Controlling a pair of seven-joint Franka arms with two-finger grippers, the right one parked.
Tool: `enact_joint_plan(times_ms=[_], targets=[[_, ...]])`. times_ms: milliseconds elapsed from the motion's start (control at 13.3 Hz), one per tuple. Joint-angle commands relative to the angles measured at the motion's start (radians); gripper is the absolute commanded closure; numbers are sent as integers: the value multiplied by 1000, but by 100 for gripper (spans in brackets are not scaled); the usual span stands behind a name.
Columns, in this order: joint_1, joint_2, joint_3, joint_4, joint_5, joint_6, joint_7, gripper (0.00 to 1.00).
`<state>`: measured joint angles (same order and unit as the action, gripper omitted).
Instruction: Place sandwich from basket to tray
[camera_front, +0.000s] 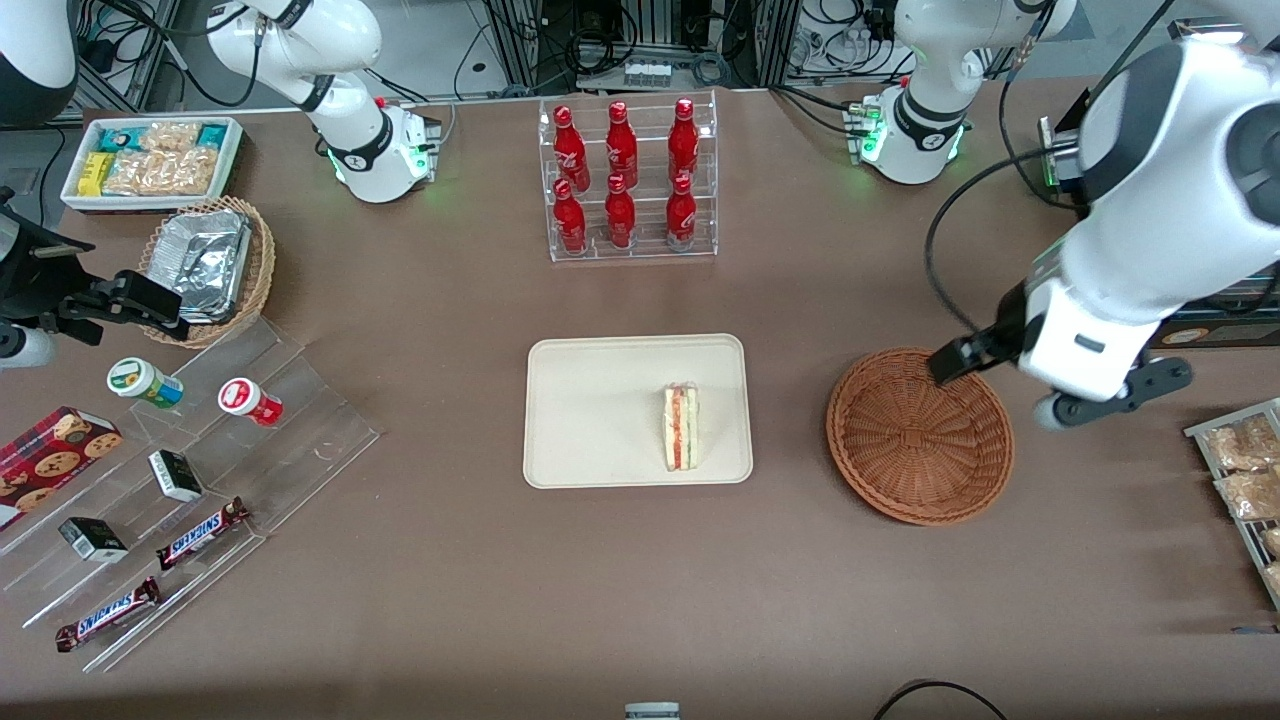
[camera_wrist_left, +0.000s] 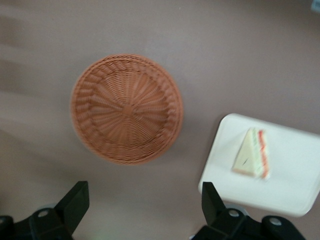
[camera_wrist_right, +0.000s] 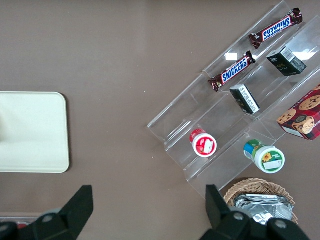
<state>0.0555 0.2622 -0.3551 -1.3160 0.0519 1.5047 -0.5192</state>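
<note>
- The tray (camera_front: 600, 400), a flat cream rectangle with rounded corners, lies on the brown table (camera_front: 450, 600) near the middle.
- The sandwich (camera_front: 681, 427) rests on the tray, at the end closer to the working arm, its red-orange and green filling facing up. In the wrist view it looks like it leans on one bread face, though the blur makes that uncertain.
- The basket (camera_front: 920, 436), round and reddish-brown wicker, sits just beside the tray toward the working arm's end of the table. Nothing is in it.
- The gripper (camera_wrist_left: 145, 202) hangs above the table at the basket's edge, well apart from the sandwich. Its two black fingers (camera_wrist_left: 75, 202) are spread wide and hold nothing.
- A clear rack of red bottles (camera_front: 627, 178) stands farther from the front camera than the tray.
</note>
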Motion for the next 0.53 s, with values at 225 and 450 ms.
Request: enact_joint_plan(times_ms=[225, 450], targets=[[29, -95, 65, -77, 2, -44, 229, 1], [58, -132, 67, -123, 3, -46, 292, 1]])
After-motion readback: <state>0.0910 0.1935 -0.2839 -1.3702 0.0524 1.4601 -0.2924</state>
